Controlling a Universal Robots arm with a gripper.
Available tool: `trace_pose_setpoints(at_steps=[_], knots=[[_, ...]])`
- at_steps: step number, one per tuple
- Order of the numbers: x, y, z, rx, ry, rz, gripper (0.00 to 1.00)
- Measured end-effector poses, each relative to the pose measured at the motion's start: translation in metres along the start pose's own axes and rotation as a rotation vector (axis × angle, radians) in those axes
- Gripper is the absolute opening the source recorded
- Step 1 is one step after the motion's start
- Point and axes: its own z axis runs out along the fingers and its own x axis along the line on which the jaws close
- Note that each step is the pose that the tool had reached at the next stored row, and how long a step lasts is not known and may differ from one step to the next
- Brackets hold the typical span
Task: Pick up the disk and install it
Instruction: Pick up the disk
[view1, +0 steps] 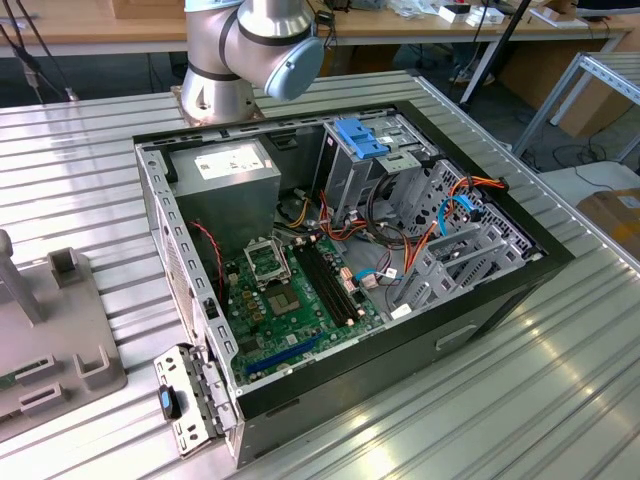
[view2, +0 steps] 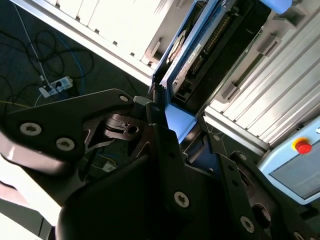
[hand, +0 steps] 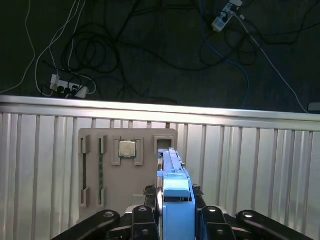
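— What is the gripper (hand: 172, 191) doing at this moment?

— It is clenching the disk (hand: 177, 212). In both wrist views its black fingers (hand: 149, 199) are pressing on either side of the blue carrier rail (hand: 176, 186). The disk is standing on edge between them and pointing away from the wrist.

— Where is the disk hanging?

— In the first wrist view it is hovering over the ribbed metal bench (hand: 250, 165), and its far end is lining up with a grey parts holder (hand: 125, 190). I cannot tell whether it is touching that holder. A square processor chip (hand: 127, 148) is sitting in one of the holder's pockets, just beside the disk's far end.

— And past the bench edge?

— Loose cables (hand: 125, 50) and a white power strip (hand: 67, 87) are lying on the dark floor.

— What is the second wrist view adding?

— The disk's dark circuit-board side and white label are showing at a slant beyond the gripper's black linkages. A red button (view2: 302, 146) is sitting on a pale blue box (view2: 290, 167) nearby.

— And the computer?

— In the exterior view the open computer case (view1: 480, 310) is lying on the bench with its motherboard (view1: 290, 290) facing up. The grey power-supply box (view1: 225, 175) is sitting at the back. The metal drive cage with the blue top (view1: 360, 140) is sitting near it, toward the exterior view's right. The arm (view1: 250, 50) is rising from its base behind the case. The grey holder is lying toward the exterior view's left of the case.
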Motion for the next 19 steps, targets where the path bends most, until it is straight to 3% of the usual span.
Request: trace_pose_setpoints(at_steps=[5,11,17,19], knots=[[-0.0001,0.0,-0.0105,0.0003,0.0,0.0,0.37],[-0.0003,0.0,-0.0295,0.0016,0.0001,0.0,0.37],[-0.0003,0.0,-0.0341,0.0016,0.0002,0.0,0.37],[-0.0004,0.0,-0.039,0.0016,0.0001,0.0,0.37]])
